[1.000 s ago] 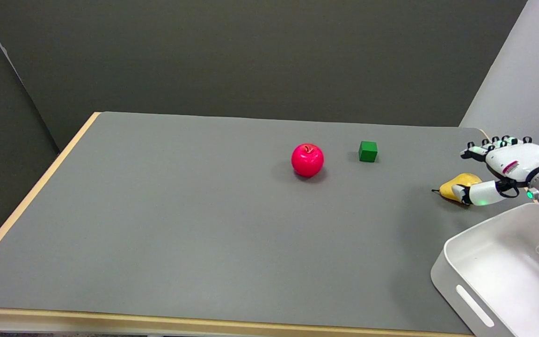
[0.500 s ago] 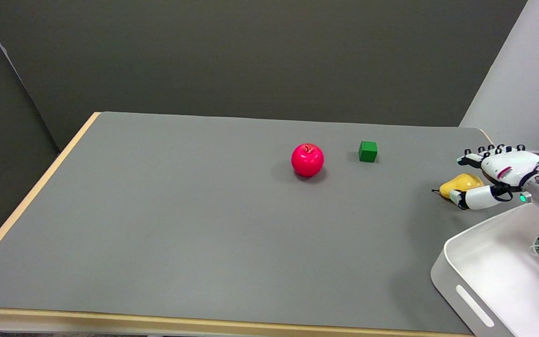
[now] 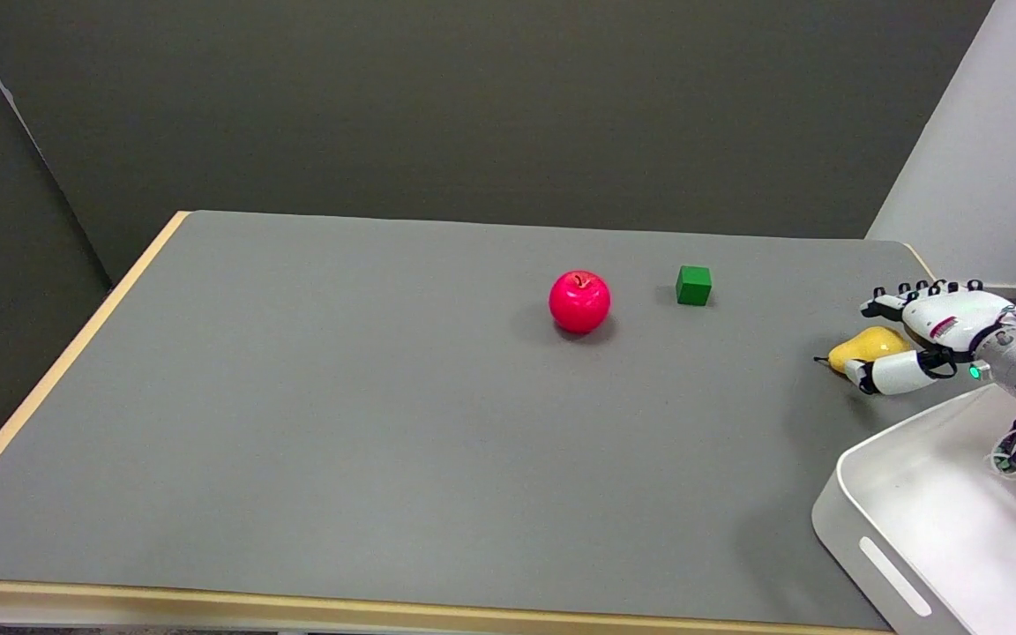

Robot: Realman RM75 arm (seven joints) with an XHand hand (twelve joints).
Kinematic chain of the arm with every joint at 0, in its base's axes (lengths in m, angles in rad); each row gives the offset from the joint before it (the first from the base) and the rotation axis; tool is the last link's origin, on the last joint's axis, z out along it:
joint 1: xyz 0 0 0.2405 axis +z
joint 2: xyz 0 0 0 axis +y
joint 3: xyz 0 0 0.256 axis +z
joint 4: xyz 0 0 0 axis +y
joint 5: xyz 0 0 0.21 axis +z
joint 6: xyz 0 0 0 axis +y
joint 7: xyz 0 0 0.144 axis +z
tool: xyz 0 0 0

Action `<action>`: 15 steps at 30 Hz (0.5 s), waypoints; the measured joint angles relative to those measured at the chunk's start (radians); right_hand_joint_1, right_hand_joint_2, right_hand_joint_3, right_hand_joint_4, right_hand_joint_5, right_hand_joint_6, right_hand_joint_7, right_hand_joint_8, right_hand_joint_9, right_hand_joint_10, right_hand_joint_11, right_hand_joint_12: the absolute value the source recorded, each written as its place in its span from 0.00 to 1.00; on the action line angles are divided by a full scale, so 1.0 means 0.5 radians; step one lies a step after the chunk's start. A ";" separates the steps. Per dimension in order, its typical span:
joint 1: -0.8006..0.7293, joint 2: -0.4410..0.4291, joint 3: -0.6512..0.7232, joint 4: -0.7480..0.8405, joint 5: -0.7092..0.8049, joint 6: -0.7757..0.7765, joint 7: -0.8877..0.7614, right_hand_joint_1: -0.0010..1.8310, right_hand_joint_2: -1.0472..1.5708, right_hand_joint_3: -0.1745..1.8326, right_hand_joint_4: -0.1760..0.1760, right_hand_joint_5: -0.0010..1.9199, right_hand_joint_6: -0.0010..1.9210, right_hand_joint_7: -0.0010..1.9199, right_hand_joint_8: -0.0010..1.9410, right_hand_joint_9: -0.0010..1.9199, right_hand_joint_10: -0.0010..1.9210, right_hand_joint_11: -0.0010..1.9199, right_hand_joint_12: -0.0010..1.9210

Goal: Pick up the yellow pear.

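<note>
Okay, right hand sits over the yellow pear at the far right of the table, just beyond the white bin. The hand is spread and holds nothing: the thumb runs along the pear's near side, the other fingers arch over its far side, palm over the fat end. Can't tell whether the thumb tip touches the skin; it looks at or just beside it. The pear rests on the table, not lifted.

Key geometry: the pear lies on its side, long axis roughly left-right in the head view, stem pointing left, away from the hand, bulb tucked under the palm. So the hand comes in from the bulb end along the axis, and thumb and fingers bracket the pear across its short width. My read: that's the right orientation for a wrap grasp, closing squeezes across the narrow dimension rather than along the length.

Judgement on the next move: fingers need to curl down on the far side to meet the thumb, then lift straight up. Risk is the round, smooth-looking body rolling or squirting out stem-first to the left if the thumb pushes before the fingers land. The bin rim is close on the near side of the wrist, so clearance matters there.

Red apple and green cube are well apart to the left, not in the way.
</note>
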 measured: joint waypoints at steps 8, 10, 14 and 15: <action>0.042 0.006 -0.028 -0.077 0.002 0.000 0.000 0.19 0.61 0.56 0.71 0.07 0.19 0.11 0.15 0.08 0.31 0.05 0.62; 0.047 0.006 -0.033 -0.088 0.001 0.000 -0.001 0.24 0.61 0.56 0.71 0.06 0.19 0.10 0.15 0.08 0.30 0.05 0.62; 0.055 0.006 -0.042 -0.103 -0.005 0.000 -0.004 0.37 0.61 0.59 0.71 0.06 0.18 0.10 0.15 0.08 0.30 0.06 0.62; 0.056 0.006 -0.045 -0.105 -0.007 0.000 -0.005 0.39 0.62 0.59 0.70 0.06 0.17 0.10 0.15 0.09 0.31 0.06 0.62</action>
